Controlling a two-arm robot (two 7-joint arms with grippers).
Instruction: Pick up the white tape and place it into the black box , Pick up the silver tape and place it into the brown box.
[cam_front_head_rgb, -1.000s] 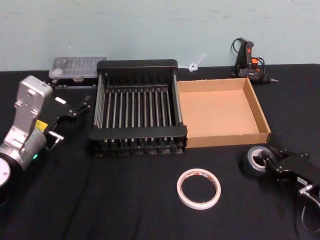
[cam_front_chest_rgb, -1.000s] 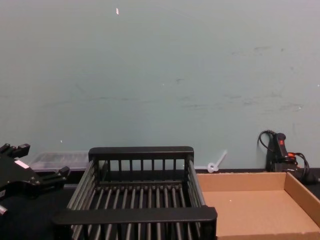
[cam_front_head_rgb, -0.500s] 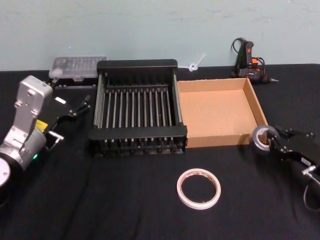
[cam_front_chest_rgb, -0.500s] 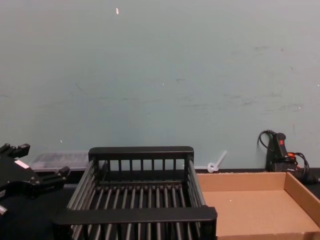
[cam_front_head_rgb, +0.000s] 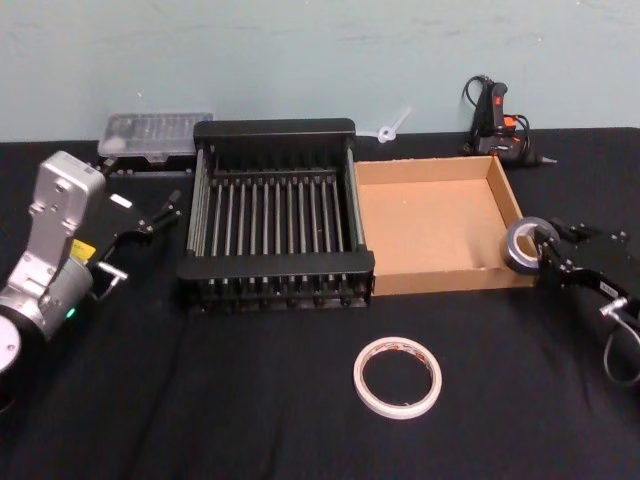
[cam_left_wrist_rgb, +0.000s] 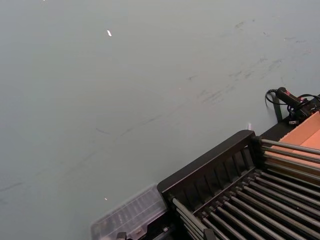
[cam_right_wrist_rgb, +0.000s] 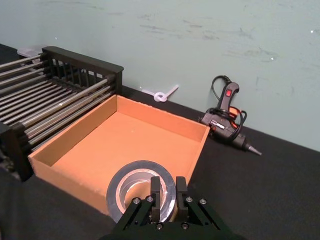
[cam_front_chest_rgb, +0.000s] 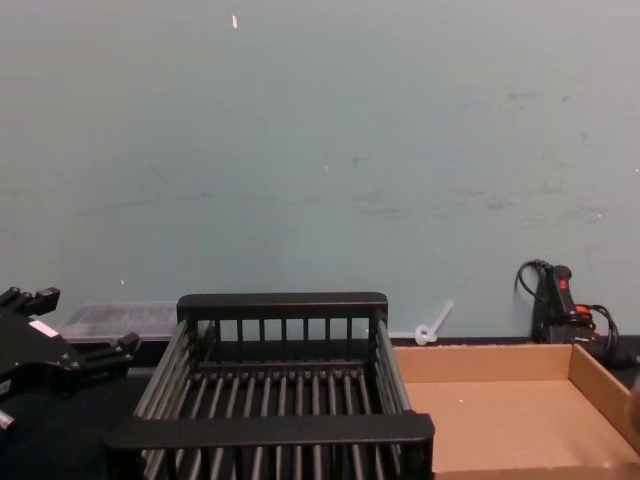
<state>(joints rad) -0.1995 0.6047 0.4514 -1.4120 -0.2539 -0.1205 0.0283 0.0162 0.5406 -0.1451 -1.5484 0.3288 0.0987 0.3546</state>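
Note:
My right gripper (cam_front_head_rgb: 548, 256) is shut on the silver tape (cam_front_head_rgb: 522, 245) and holds it up beside the right front corner of the brown box (cam_front_head_rgb: 437, 228). In the right wrist view one finger (cam_right_wrist_rgb: 156, 192) sits inside the roll's hole and the other outside, clamping the wall of the silver tape (cam_right_wrist_rgb: 126, 181) just before the brown box (cam_right_wrist_rgb: 125, 135). The white tape (cam_front_head_rgb: 397, 377) lies flat on the black cloth, in front of the boxes. The black box (cam_front_head_rgb: 275, 215) stands left of the brown one. My left gripper (cam_front_head_rgb: 160, 212) is parked open, left of the black box.
A glue gun (cam_front_head_rgb: 497, 125) with its cable lies behind the brown box at the back right. A clear plastic container (cam_front_head_rgb: 155, 135) sits behind the black box's left corner. A small white plastic piece (cam_front_head_rgb: 392, 127) lies by the wall. Bare cloth surrounds the white tape.
My right gripper has lifted the silver tape off the cloth and carried it back to the brown box's right front corner. The left arm and the white tape have not moved.

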